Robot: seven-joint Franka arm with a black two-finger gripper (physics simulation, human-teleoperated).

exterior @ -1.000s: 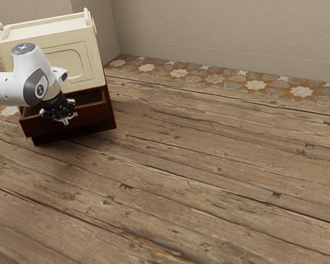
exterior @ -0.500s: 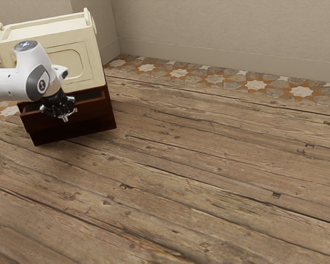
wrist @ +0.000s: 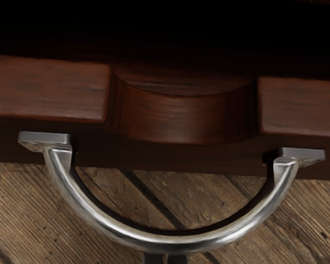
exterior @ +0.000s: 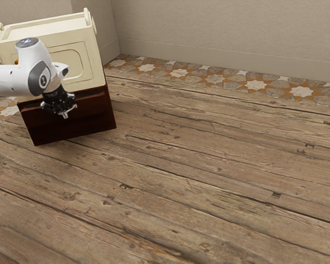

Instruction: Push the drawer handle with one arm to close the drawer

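In the exterior view my gripper (exterior: 65,111) points down at the dark red drawer front (exterior: 91,113), low on the cabinet. That front stands nearly flush with the cabinet. In the wrist view the curved metal handle (wrist: 170,242) arches out from the drawer front (wrist: 44,91), whose top edge has a rounded notch. A dark space lies behind this edge; whether a narrow gap is left there, I cannot tell. The dark tips of my gripper (wrist: 165,259) are close together at the outer middle of the handle, with no bar between them.
The cabinet's cream upper part (exterior: 88,63) rises above the drawer, with raised rails on its top. Wooden floorboards (exterior: 181,165) stretch toward the exterior view's right. Patterned tiles (exterior: 256,84) run along the wall (exterior: 220,33).
The drawer has slid inward, and its open interior is no longer visible in the exterior view. My hand has moved with it toward the cabinet, slightly up in that view.
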